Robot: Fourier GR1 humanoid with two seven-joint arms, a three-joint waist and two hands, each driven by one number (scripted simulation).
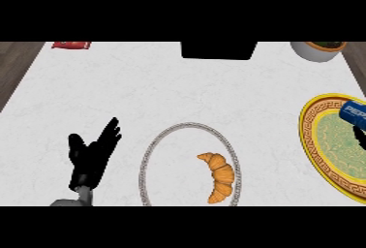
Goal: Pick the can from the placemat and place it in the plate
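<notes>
Can point(354, 112): blue, lying on the placemat at the right edge; partly cut off by the frame
Placemat point(322, 140): round, yellow-rimmed, green centre; right side of counter
Right hand point(359, 137): dark sliver just near of the can; finger state cannot tell
Plate point(154, 150): near centre; holds a croissant point(218, 175)
Left hand point(93, 152): near left, fingers straight and spread, holding nothing
Counter point(143, 87): white, marbled; red packet point(70, 45) far left, black box point(218, 50) far centre, white bowl point(318, 50) far right; dark wood floor point(14, 63) at the sides
</notes>
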